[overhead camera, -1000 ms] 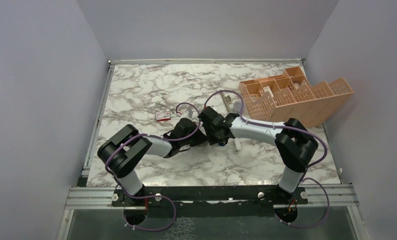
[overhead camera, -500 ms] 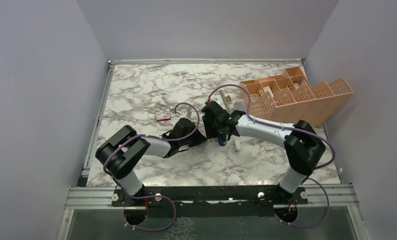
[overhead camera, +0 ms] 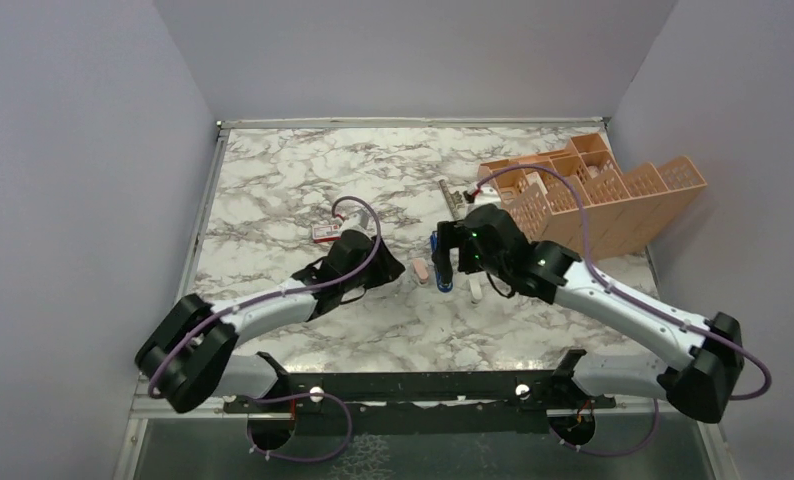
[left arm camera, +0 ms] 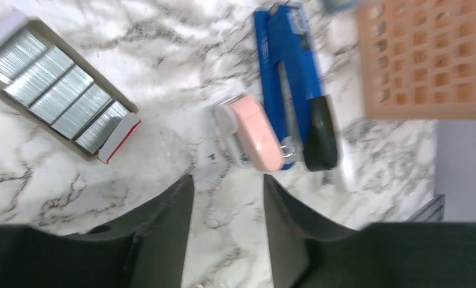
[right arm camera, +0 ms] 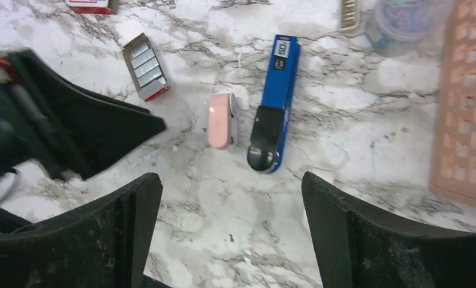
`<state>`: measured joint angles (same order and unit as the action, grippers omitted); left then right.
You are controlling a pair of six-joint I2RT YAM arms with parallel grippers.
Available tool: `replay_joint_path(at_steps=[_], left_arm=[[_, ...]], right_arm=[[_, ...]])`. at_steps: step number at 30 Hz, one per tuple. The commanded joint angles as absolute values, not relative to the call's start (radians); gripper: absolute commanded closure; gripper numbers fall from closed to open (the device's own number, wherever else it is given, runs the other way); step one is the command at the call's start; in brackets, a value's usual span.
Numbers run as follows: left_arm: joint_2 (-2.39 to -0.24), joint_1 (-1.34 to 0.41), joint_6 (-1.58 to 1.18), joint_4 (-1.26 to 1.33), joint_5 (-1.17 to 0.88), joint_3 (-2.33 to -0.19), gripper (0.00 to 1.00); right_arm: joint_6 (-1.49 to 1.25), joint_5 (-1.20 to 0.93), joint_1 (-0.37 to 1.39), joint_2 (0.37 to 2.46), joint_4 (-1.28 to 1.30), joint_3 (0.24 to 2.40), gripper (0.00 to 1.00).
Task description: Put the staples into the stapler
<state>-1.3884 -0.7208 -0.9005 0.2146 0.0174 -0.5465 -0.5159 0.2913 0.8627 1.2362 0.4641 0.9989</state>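
The blue stapler [right arm camera: 277, 102] with its black end lies flat on the marble, also in the left wrist view [left arm camera: 292, 78] and from above [overhead camera: 443, 278]. The staples [left arm camera: 56, 96] are silvery strips in a small open tray [right arm camera: 144, 67] left of the stapler. My left gripper [left arm camera: 226, 183] is open with only bare marble between its fingers, short of the stapler [overhead camera: 391, 268]. My right gripper [right arm camera: 231, 180] stands wide open above the table, with the stapler's black end ahead of it [overhead camera: 456, 262]. Neither holds anything.
A pink-and-white block [right arm camera: 220, 120] lies beside the stapler [overhead camera: 422, 270]. The red-and-white box [overhead camera: 325, 233] sits further left. An orange lattice basket [overhead camera: 593, 195] stands at the back right, with a thin metal strip [overhead camera: 451, 195] and a clear tub [right arm camera: 403, 24] near it.
Both grippers have opened and drawn apart from the stapler, the left back to the left, the right back to the right. The stapler now lies free on the marble.
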Motion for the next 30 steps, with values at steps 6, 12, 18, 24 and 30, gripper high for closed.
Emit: replay_joint_path(at_steps=[6,12,18,24,30], left_arm=[[-0.881,-0.717,-0.67,-0.336,0.333,-0.733,0.24],[-0.689,-0.719,-0.514,-0.598,0.457,-0.912,0.01],[-0.591,-0.718,-0.437,-0.77,0.582,-1.071,0.01],[-0.552,-0.719,-0.397,-0.822,0.61,-1.137,0.01],[-0.541,-0.719,-0.401,-0.825,0.618,-1.138,0.01]], right_arm=[[-0.484,0.474,0.863,0.876,0.691,1.001,0.0],[-0.444,0.536,0.863,0.772,0.814,1.114,0.0],[-0.393,0.59,0.863,0.715,0.836,1.209,0.0],[-0.37,0.638,0.863,0.7,0.851,1.257,0.0],[-0.375,0.636,0.862,0.724,0.879,1.267,0.0]])
